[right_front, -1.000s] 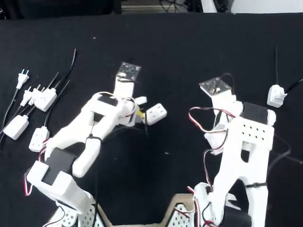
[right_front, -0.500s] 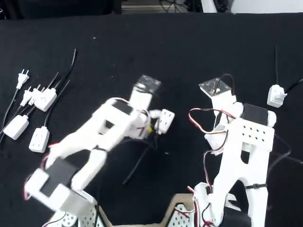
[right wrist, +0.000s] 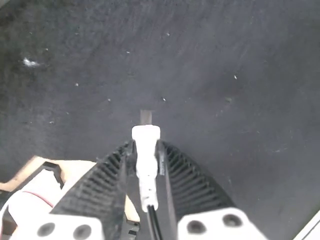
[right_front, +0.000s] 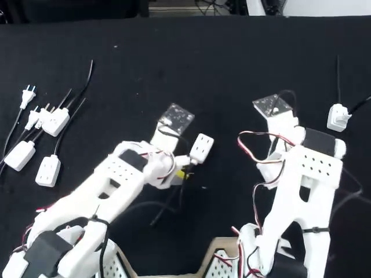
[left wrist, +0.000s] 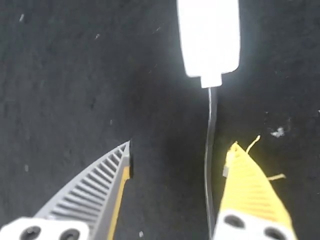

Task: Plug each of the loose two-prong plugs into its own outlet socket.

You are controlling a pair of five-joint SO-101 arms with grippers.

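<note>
**Even overhead light, hot whites**

Light is falling evenly from above w/ barely any shadow on the black cloth (right_front: pixel 232 58). Outlet socket (left wrist: pixel 208 37) is blowing out to pure white in left wrist view; plug (right wrist: pixel 145 142) is glaring less in right wrist view.

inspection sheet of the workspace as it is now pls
Surface: black table, some lint.
Job's things: socket lying ahead of left gripper; plug in right gripper; loose plugs and sockets grouped at table's left; white fitting far right, type unclear.
Clutter: nothing seen.
Grippers: left open, empty; right shut on plug.
Cables: socket's black cable runs between the left fingers.
Surroundings: dim room behind table, unclear.
</note>
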